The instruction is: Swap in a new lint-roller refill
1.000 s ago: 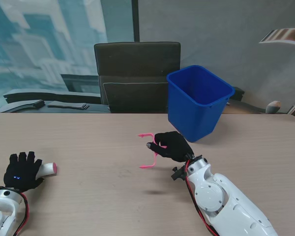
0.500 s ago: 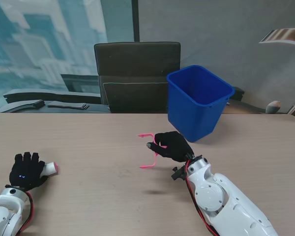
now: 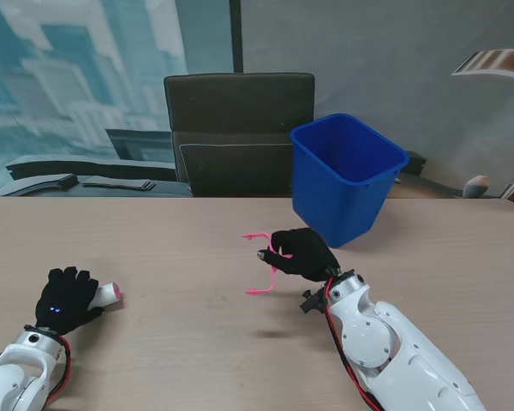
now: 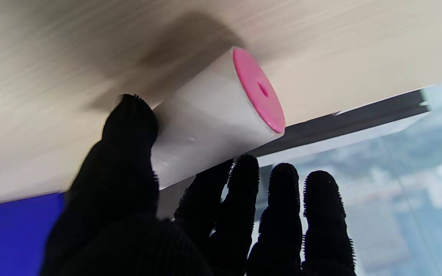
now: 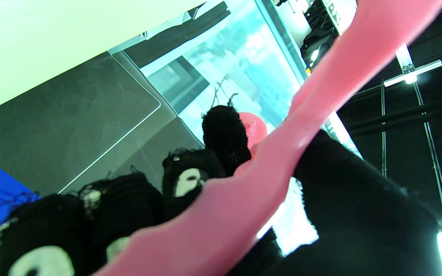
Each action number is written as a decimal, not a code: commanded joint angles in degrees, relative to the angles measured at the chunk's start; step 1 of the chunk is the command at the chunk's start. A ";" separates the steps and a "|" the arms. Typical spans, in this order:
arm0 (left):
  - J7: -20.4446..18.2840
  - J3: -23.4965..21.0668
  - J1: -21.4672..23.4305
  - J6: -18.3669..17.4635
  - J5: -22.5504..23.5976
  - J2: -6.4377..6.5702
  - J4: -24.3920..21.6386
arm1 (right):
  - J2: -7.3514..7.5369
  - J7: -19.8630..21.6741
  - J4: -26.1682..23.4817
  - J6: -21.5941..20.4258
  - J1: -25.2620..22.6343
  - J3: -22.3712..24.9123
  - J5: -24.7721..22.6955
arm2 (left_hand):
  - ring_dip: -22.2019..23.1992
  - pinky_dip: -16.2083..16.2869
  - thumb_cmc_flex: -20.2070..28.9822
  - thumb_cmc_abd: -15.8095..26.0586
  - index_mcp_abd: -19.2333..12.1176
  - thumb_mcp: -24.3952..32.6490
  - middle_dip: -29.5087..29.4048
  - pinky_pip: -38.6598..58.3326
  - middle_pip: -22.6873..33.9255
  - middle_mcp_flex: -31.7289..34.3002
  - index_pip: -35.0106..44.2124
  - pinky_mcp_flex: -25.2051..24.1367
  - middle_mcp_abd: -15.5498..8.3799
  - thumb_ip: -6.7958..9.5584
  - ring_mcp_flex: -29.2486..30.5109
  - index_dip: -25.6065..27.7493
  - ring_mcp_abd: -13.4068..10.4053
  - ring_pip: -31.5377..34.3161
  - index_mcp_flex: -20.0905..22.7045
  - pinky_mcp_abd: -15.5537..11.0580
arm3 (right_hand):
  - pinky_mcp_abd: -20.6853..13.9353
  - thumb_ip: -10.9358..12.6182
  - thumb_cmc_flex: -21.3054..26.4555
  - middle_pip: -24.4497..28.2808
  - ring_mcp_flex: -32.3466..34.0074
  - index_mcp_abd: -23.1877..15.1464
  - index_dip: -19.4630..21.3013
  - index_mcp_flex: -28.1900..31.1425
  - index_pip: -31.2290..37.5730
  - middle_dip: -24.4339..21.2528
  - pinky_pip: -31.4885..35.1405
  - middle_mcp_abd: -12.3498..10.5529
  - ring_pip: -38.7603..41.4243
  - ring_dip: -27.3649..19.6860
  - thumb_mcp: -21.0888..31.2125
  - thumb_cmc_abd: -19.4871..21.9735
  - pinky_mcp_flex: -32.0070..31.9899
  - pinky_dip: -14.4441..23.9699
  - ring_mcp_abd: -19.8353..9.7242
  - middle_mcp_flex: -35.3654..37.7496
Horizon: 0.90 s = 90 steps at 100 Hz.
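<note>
Near the left front corner of the surface (image 3: pixel 197 325), the left hand (image 3: pixel 64 300) pinches the new roll (image 3: pixel 108 294) between thumb and fingers. Toward the middle, the right hand (image 3: pixel 304 254) is closed around the bare pink handle (image 3: pixel 263 261). I think the roll must yet slide onto the handle.

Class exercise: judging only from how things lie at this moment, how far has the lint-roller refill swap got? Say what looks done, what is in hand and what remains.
Done: the pink roller handle is bare, with no roll on its frame. In hand: the right hand holds that handle up beside the blue bin, while the left hand grips the white refill roll with its pink end cap, far to the left. Left: bringing the two together and sliding the roll onto the frame.
</note>
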 commanded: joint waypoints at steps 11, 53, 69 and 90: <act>1.97 -1.05 4.15 -4.66 -3.25 -1.82 -7.15 | 0.30 1.71 -1.33 -0.84 -1.06 0.96 -0.44 | 1.52 -0.53 11.25 6.02 -7.60 7.59 2.52 2.55 1.98 1.98 17.25 0.22 -0.63 2.58 1.71 5.87 1.30 2.08 3.34 0.42 | -45.21 -3.39 2.64 9.30 0.64 -2.77 -0.17 1.90 1.51 2.08 11.81 -4.48 8.17 2.12 9.96 -4.72 1.89 -0.44 -38.89 3.65; -4.27 2.51 5.02 -16.09 -26.74 -5.56 -19.16 | 1.12 1.83 -2.64 -1.87 -2.15 3.09 -4.49 | 2.65 -1.60 12.23 8.69 -7.75 5.48 4.62 3.80 5.23 1.54 18.30 0.39 -2.21 2.37 2.17 8.24 0.20 4.41 0.12 -0.56 | -47.08 -4.70 0.23 11.62 0.70 -6.80 2.71 8.31 0.25 2.43 11.66 -6.21 7.92 3.42 9.42 -9.17 2.03 0.52 -40.46 3.57; -10.74 6.51 2.81 -13.09 -39.44 -6.21 -21.98 | 0.47 -5.01 -3.05 -3.90 -2.77 4.20 -8.79 | 2.72 -2.51 13.32 9.87 -8.04 2.76 4.81 4.07 5.78 1.03 19.04 0.24 -2.41 2.79 2.03 8.14 -0.10 4.80 -0.83 -0.88 | -47.81 -4.41 0.40 12.01 0.72 -7.08 3.29 8.25 -0.73 2.72 12.02 -7.17 7.85 4.06 7.37 -2.95 2.16 0.81 -41.14 3.55; -13.52 12.28 -1.44 -7.99 -54.42 -7.30 -24.00 | -0.03 -10.88 -4.50 -6.52 -4.46 5.39 -12.58 | 2.91 -2.95 14.47 11.53 -8.84 0.13 5.15 4.15 6.89 -0.26 20.29 -0.11 -3.35 2.84 1.33 8.21 -0.83 5.38 -2.68 -1.78 | -47.89 -3.15 -0.29 12.71 0.69 -5.92 5.12 9.56 -1.86 3.11 12.46 -7.22 8.06 4.74 6.91 -0.16 2.29 1.41 -41.22 3.57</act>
